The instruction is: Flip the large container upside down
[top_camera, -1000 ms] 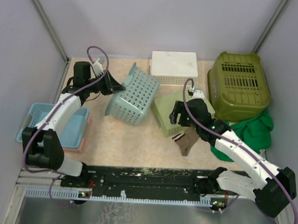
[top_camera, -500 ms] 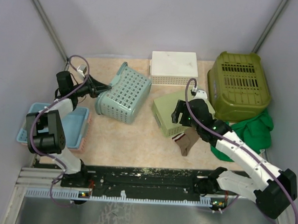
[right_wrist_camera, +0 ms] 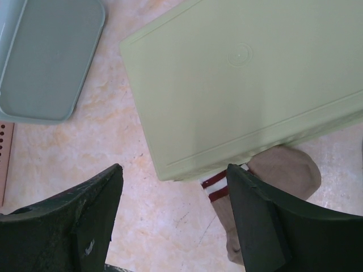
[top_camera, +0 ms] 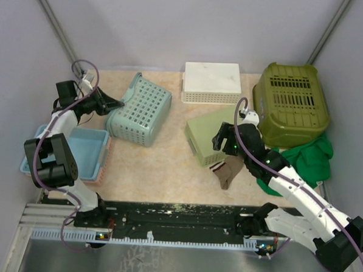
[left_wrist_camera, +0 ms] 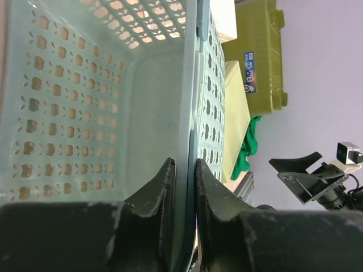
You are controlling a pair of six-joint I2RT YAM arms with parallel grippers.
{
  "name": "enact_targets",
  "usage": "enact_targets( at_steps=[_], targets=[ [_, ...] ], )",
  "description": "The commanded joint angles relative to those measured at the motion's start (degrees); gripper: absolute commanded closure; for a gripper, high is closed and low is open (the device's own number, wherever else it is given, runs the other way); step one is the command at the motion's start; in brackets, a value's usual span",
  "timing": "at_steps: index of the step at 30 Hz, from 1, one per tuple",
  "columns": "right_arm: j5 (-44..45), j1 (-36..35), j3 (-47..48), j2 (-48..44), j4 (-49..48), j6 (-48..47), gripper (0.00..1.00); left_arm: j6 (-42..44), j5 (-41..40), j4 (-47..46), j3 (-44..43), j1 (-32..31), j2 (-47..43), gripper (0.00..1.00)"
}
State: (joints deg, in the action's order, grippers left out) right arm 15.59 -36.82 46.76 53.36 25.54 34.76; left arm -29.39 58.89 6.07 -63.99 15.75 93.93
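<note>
The large container [top_camera: 140, 114] is a teal perforated basket lying tipped on its side at the back left, its opening facing left. My left gripper [top_camera: 112, 102] is shut on its rim. In the left wrist view the two fingers [left_wrist_camera: 160, 190] pinch the thin rim wall, with the large container's inside [left_wrist_camera: 85, 113] filling the picture. My right gripper [top_camera: 225, 142] hangs open over the table at the near corner of a pale green box [top_camera: 207, 135], holding nothing. The right wrist view shows that box [right_wrist_camera: 244, 85] just beyond the gripper [right_wrist_camera: 173, 178].
A rolled tan sock [top_camera: 228, 171] with red stripes lies at the pale box's near edge. An olive basket [top_camera: 291, 102] sits upside down at the back right, above a green cloth [top_camera: 306, 158]. A white box [top_camera: 212, 81] stands at the back. A blue tray [top_camera: 86, 150] lies at left.
My left arm has drawn back to the left, dragging the teal basket leftward by its rim. The right arm has shifted only slightly, its gripper still open.
</note>
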Motion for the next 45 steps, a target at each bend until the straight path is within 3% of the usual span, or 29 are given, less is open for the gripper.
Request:
enact_targets(
  at_steps=[1,8,16,17,20,22,25,26,34,45],
  targets=[
    [0.21,0.48,-1.21,-0.82,-2.26,0.27,0.26,8.00,-14.27,11.33,-0.06,0.78,3.53,1.00],
    [0.65,0.52,0.51,0.71,-2.27,-1.51,0.26,7.85,-17.24,11.60,-1.20,0.69,7.05,1.00],
    [-1.04,0.52,1.58,2.67,-3.41,-1.46,0.26,2.65,-11.89,7.09,-2.80,0.09,8.67,1.00],
    [-1.06,0.52,1.64,2.56,-3.41,-1.32,0.26,3.54,-13.34,8.09,-3.90,-0.27,8.29,0.92],
    [-0.88,0.52,1.69,2.37,-2.98,-1.27,0.26,8.08,-20.43,14.33,-7.51,-2.61,6.33,0.45],
    [-0.89,0.52,1.80,2.36,-2.82,-1.27,0.26,10.82,-27.82,18.51,-9.59,-5.14,4.03,0.23],
    [-1.03,0.52,2.22,2.81,-2.62,-1.39,0.26,13.54,-41.46,19.68,-9.39,-9.55,-1.17,0.03],
    [-1.18,0.52,2.48,3.00,-2.62,-1.41,0.26,14.62,-45.07,19.81,-9.39,-11.15,-2.74,0.01],
    [-2.57,0.50,2.37,4.23,-3.84,-1.15,0.27,23.36,-68.05,21.17,-12.06,-21.96,-8.98,0.01],
    [-2.90,0.51,2.04,3.61,-4.02,-1.16,0.27,28.84,-70.37,17.30,-20.14,-26.53,-3.22,0.08]
  ],
)
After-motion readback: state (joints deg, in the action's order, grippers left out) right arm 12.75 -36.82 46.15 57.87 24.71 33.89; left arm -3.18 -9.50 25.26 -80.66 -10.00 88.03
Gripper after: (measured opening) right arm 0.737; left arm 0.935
